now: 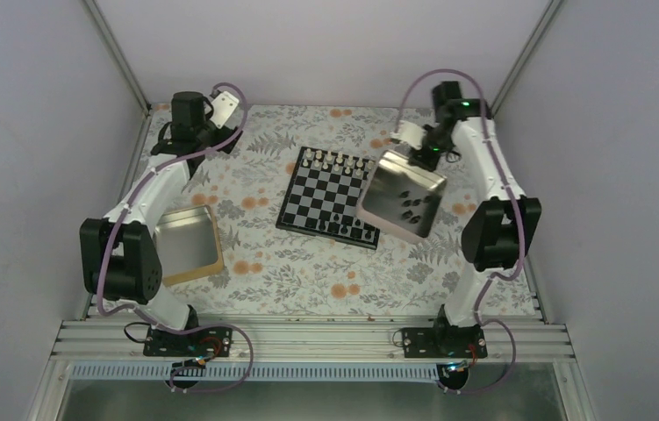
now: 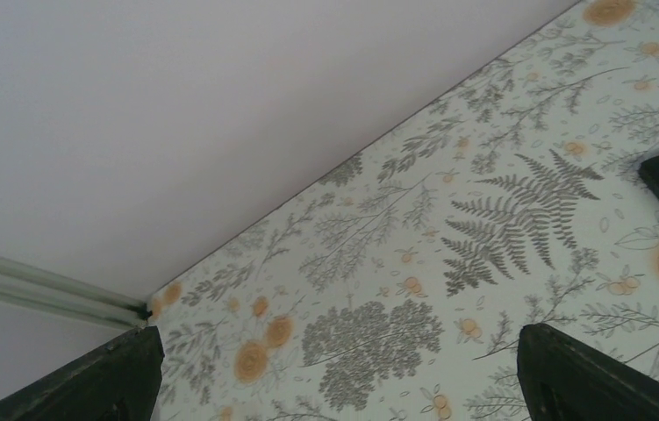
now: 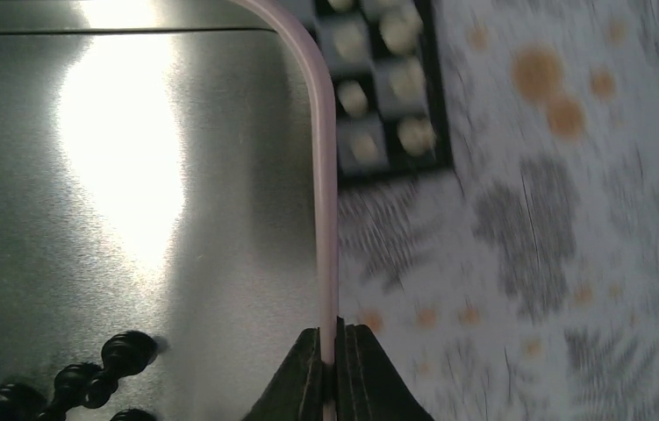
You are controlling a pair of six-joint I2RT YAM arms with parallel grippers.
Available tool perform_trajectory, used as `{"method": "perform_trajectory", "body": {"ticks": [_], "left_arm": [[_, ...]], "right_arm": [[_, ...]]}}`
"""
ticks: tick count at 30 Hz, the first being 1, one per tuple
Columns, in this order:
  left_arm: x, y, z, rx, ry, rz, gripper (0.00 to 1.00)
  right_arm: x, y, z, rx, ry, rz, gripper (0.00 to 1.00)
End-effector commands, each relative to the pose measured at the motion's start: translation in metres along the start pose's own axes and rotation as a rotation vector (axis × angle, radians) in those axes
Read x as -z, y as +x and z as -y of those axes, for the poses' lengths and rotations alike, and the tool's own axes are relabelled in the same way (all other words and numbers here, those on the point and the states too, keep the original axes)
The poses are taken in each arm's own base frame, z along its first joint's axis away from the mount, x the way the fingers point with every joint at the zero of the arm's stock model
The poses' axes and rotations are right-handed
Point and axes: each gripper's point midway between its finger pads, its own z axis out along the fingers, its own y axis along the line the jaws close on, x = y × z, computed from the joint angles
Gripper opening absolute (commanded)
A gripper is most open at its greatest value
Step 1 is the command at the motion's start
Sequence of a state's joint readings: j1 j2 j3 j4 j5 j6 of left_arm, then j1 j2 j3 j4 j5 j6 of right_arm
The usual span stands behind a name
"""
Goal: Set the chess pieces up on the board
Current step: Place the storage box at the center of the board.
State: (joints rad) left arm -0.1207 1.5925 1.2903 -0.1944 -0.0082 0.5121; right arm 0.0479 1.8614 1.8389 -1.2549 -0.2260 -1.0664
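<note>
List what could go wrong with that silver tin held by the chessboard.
The right gripper pinches only the thin rim of the rectangular silver metal tin; it could slip or swing. The tiny black chess pieces lie loose inside and could spill together. The tin hangs by the black-and-silver chessboard, so it could knock the pale pieces.

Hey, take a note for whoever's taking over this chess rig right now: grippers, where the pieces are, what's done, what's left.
Right gripper: shut on the rim of the silver tin, holding it at the right edge of the board.
Left gripper: open, empty, over the tablecloth near the far-left corner.
The black pieces: several loose in the tin, a few standing on the board's near rows.
Done: part of the black side is placed; pale pieces line the far edge.
Left: move the tin's pieces onto the board.
</note>
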Motion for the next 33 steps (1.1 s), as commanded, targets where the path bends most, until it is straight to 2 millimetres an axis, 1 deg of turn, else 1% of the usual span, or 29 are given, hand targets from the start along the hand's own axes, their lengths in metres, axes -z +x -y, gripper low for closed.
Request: {"method": "perform_trajectory", "body": {"ticks": [1,3,7,10,11,12,16,18,20,22,24,26,29,33], "left_arm": [[0.019,-0.007,-0.023,0.027,-0.037,0.048,1.00],[0.024,-0.003,-0.032,0.032,-0.055,0.048,1.00],[0.035,0.006,-0.049,0.050,-0.083,0.047,1.00],[0.041,0.014,-0.056,0.060,-0.094,0.043,1.00],[0.042,0.017,-0.057,0.063,-0.094,0.040,1.00],[0.043,0.020,-0.059,0.066,-0.099,0.037,1.00],[0.049,0.031,-0.063,0.077,-0.104,0.030,1.00],[0.051,0.036,-0.065,0.082,-0.105,0.028,1.00],[0.052,0.043,-0.065,0.087,-0.105,0.022,1.00],[0.053,0.049,-0.065,0.091,-0.108,0.015,1.00],[0.055,0.053,-0.067,0.095,-0.110,0.015,1.00],[0.056,0.056,-0.068,0.101,-0.111,0.016,1.00],[0.057,0.061,-0.070,0.108,-0.117,0.015,1.00],[0.057,0.066,-0.070,0.117,-0.115,0.013,1.00]], "right_arm": [[0.019,-0.079,-0.049,0.087,-0.043,0.118,0.04],[0.017,-0.111,-0.074,0.153,-0.066,0.138,0.04],[0.002,-0.164,-0.131,0.265,-0.129,0.148,0.04],[-0.018,-0.194,-0.172,0.331,-0.174,0.129,0.04],[-0.022,-0.204,-0.183,0.338,-0.186,0.132,0.04],[-0.027,-0.215,-0.199,0.358,-0.203,0.133,0.05],[-0.047,-0.241,-0.235,0.383,-0.240,0.126,0.04],[-0.059,-0.249,-0.251,0.384,-0.266,0.119,0.04],[-0.072,-0.252,-0.267,0.386,-0.294,0.100,0.04],[-0.086,-0.252,-0.277,0.380,-0.312,0.071,0.04],[-0.096,-0.251,-0.285,0.377,-0.328,0.055,0.04],[-0.102,-0.252,-0.291,0.384,-0.337,0.045,0.04],[-0.109,-0.257,-0.294,0.388,-0.328,0.047,0.04],[-0.126,-0.259,-0.295,0.400,-0.312,0.026,0.05]]}}
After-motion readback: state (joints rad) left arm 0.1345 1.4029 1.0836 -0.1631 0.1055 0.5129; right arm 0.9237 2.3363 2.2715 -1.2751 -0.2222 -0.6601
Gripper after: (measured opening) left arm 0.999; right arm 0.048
